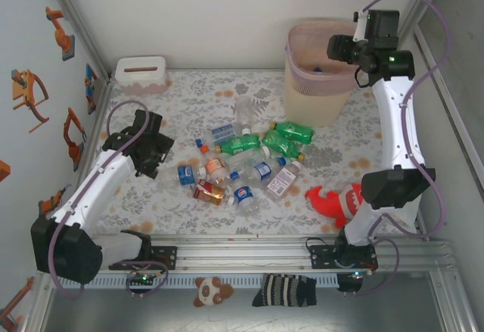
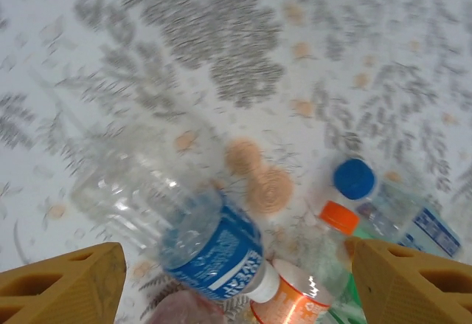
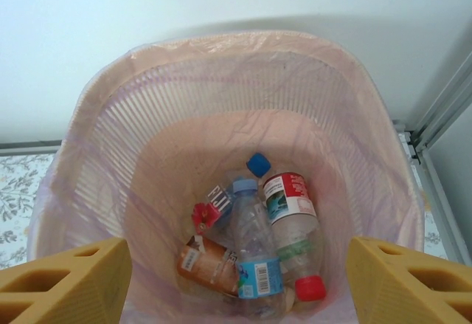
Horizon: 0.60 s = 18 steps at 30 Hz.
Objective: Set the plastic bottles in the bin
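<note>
Several plastic bottles (image 1: 242,158) lie in a heap at mid-table, clear ones with blue, red or orange labels and green ones (image 1: 291,131). My left gripper (image 1: 156,162) hovers open at the heap's left edge. In the left wrist view, a clear bottle with a blue label (image 2: 210,254) lies on the cloth between the spread fingers of the left gripper (image 2: 236,283), untouched. My right gripper (image 1: 338,48) hangs open over the bin (image 1: 321,94) at the back right. In the right wrist view, the right gripper (image 3: 237,280) is empty, and several bottles (image 3: 254,250) lie in the bin's (image 3: 221,47) bottom.
A red plush shark (image 1: 336,200) lies near the right arm's base. A low white box (image 1: 141,73) stands at the back left. A plush bear (image 1: 206,290) and a striped sock (image 1: 283,290) lie below the front rail. Walls close in on both sides.
</note>
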Each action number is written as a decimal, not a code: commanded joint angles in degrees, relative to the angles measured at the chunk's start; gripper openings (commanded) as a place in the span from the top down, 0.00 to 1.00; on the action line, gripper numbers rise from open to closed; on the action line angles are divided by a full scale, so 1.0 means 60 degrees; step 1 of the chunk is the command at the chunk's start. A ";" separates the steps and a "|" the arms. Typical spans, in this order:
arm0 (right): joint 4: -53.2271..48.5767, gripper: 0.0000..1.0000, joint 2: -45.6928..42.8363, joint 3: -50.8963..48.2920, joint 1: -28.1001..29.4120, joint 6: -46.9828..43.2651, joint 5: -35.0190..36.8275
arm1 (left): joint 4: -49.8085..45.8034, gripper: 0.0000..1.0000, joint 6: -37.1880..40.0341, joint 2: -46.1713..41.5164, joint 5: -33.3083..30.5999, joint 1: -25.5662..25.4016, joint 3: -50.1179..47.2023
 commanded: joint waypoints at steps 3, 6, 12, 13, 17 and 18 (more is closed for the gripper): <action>0.0328 0.25 -0.0473 -0.0580 -0.0046 0.0219 -0.0110 | -0.1087 0.16 -0.2795 0.0122 0.1786 0.0319 -0.0575; 0.0337 0.25 -0.0665 -0.0816 -0.0041 0.0179 -0.0052 | -0.1077 0.14 -0.3364 0.0116 0.2034 0.0319 -0.0761; 0.0385 0.25 -0.1028 -0.1289 -0.0046 0.0163 0.0037 | 0.0200 0.04 -0.3997 0.0199 0.2535 0.0590 -0.1597; 0.0390 0.25 -0.1059 -0.1327 -0.0046 0.0177 0.0029 | 0.0642 0.03 -0.4107 0.0239 0.2704 0.0640 -0.1817; 0.0383 0.25 -0.1183 -0.1427 -0.0035 0.0198 -0.0022 | 0.1797 0.01 -0.4443 0.0606 0.2906 0.0817 -0.2285; 0.0364 0.25 -0.1198 -0.1422 -0.0046 0.0178 -0.0008 | 0.1997 0.01 -0.4459 0.0733 0.2917 0.0867 -0.2308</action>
